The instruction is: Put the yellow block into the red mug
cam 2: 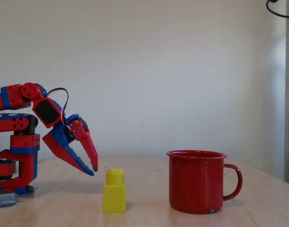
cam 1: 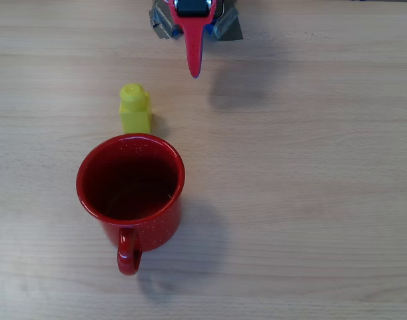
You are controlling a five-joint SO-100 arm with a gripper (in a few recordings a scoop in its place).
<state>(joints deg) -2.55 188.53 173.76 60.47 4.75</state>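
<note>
The small yellow block point(cam 1: 135, 108) point(cam 2: 114, 191) stands upright on the wooden table, stud on top, just beyond the rim of the red mug point(cam 1: 131, 193) point(cam 2: 197, 181) in the overhead view. The mug stands upright with nothing inside, its handle towards the bottom of the overhead view and to the right in the fixed view. My red and blue gripper point(cam 1: 194, 71) point(cam 2: 92, 169) hangs above the table at the top of the overhead view, to the right of the block and apart from it. Its fingertips point down, close together, with nothing between them.
The arm's base point(cam 2: 14, 161) stands at the left of the fixed view, clamped at the table's far edge point(cam 1: 196, 23). Bare light wood point(cam 1: 310, 173) spreads to the right of the mug and block.
</note>
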